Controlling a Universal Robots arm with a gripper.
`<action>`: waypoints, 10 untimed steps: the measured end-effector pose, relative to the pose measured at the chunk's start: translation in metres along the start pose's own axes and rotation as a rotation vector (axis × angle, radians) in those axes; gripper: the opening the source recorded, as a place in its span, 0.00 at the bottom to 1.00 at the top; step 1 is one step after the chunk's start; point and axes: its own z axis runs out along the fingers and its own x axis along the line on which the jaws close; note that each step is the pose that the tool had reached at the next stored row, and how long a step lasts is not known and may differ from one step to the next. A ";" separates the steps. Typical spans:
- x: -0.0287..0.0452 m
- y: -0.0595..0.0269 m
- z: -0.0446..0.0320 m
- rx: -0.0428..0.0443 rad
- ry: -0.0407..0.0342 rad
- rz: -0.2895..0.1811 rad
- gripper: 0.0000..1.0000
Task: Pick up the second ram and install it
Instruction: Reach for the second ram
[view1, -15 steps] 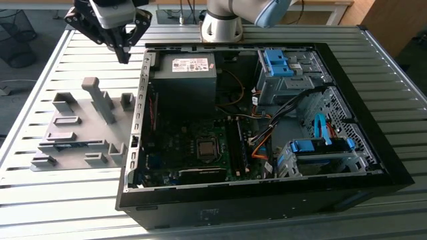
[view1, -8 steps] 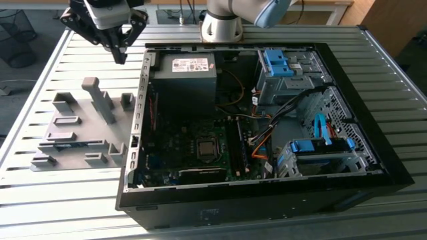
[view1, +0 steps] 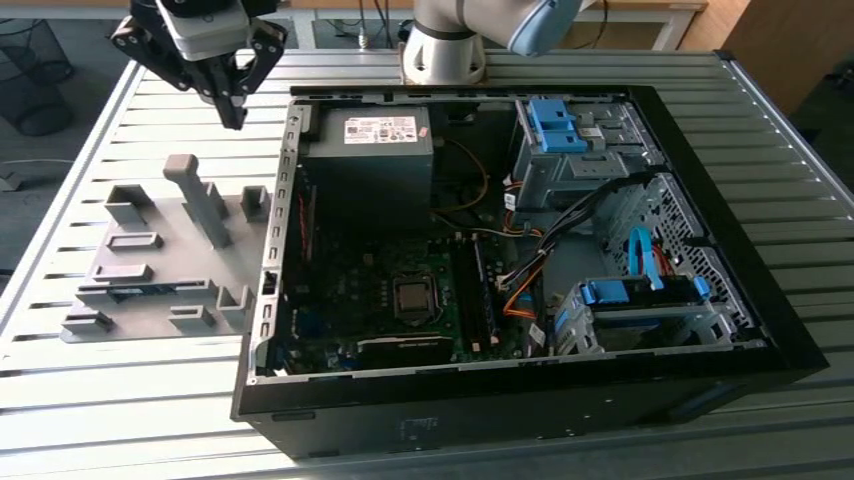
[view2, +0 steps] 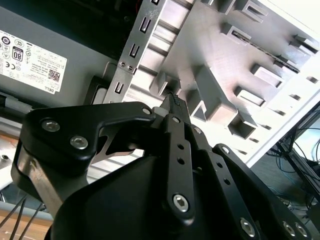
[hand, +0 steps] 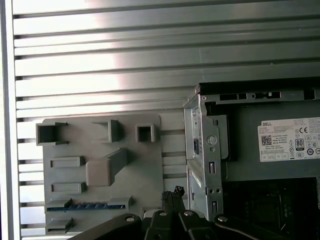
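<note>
1. Up above the slatted table, close beside the open computer case: gripper hovering, jaws pinched together, nothing held.
2. Seated in a slot of the grey fixture, well apart from the gripper: second ram.

This is a robotics lab or workshop: an opened computer case lies on a ribbed aluminium bench, with a robot arm's base at its twelve o'clock, a grey fixture plate at its nine o'clock and a wire wastebasket beyond at ten o'clock.
</note>
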 end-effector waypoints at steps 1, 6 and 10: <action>0.0006 0.0000 0.0002 -0.0001 0.0004 0.000 0.11; 0.0038 -0.0003 0.0007 0.0001 0.0020 0.000 0.11; 0.0066 -0.0006 0.0011 0.0002 0.0029 0.000 0.11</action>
